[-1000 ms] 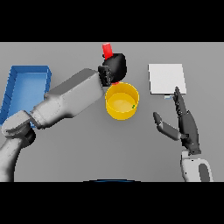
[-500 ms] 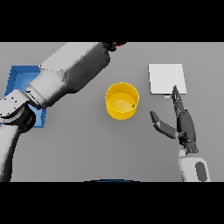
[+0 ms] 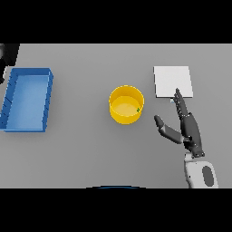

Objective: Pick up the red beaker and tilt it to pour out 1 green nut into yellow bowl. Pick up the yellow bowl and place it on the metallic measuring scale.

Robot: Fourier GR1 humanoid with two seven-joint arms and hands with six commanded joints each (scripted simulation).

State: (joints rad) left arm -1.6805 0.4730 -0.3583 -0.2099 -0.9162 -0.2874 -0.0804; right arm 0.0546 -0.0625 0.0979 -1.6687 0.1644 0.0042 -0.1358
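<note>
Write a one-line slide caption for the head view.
Yellow bowl holding a green nut sits between the blue tray and the metallic scale; open right hand waits nearby.

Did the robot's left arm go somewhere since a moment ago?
Yes. It was reaching over the yellow bowl; now it has pulled away to the left, past the blue tray, and only part of the left hand still shows.

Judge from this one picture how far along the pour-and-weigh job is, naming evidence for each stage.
Done, it seems: a green nut lies inside the yellow bowl, so the pour looks finished. The red beaker is out of view. In hand: the beaker, in the left; the right hand hovers open beside the bowl. Left: grasp the bowl and set it on the metallic scale, which stands bare.
</note>
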